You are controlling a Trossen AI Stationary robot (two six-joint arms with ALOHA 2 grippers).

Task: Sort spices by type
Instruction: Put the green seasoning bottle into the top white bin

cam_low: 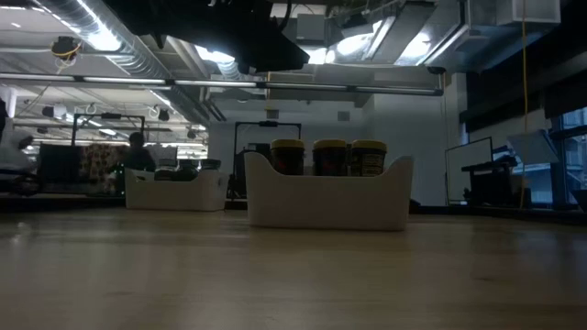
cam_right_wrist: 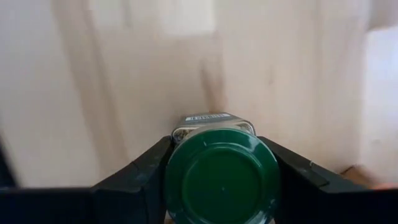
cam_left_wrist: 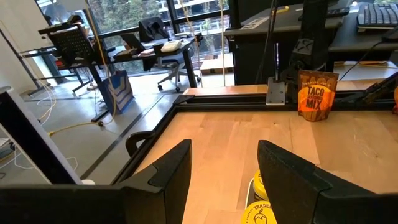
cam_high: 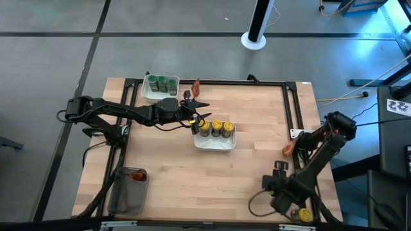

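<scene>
My left gripper [cam_high: 200,119] is open and hovers over the far-left end of the white tray [cam_high: 215,144] that holds three yellow-lidded jars [cam_high: 216,128]; two of these show below its fingers [cam_left_wrist: 258,205]. My right gripper [cam_high: 277,174], near the table's near right corner, is shut on a green-lidded jar [cam_right_wrist: 221,177]. Several more green-lidded jars stand in a white tray [cam_high: 160,85] at the far edge. Red-orange packets lie at the far edge [cam_high: 196,85] and at the right edge [cam_high: 288,149], the latter also shown [cam_left_wrist: 317,93] in the left wrist view. My right gripper pinches the green-lidded jar between its two fingers [cam_right_wrist: 146,171], one on each side of the jar at the lid end [cam_right_wrist: 180,155]. The lid faces back toward the wrist and the jar's body points away along the fingers. I cannot tell whether the jar touches the table.
A clear grey tub [cam_high: 128,189] with red-orange packets inside sits at the near left corner. A black frame [cam_high: 292,106] runs along the table's far and right edges. A small yellow thing [cam_high: 305,215] lies by the right arm's base. Bare wood lies between the trays and the near edge.
</scene>
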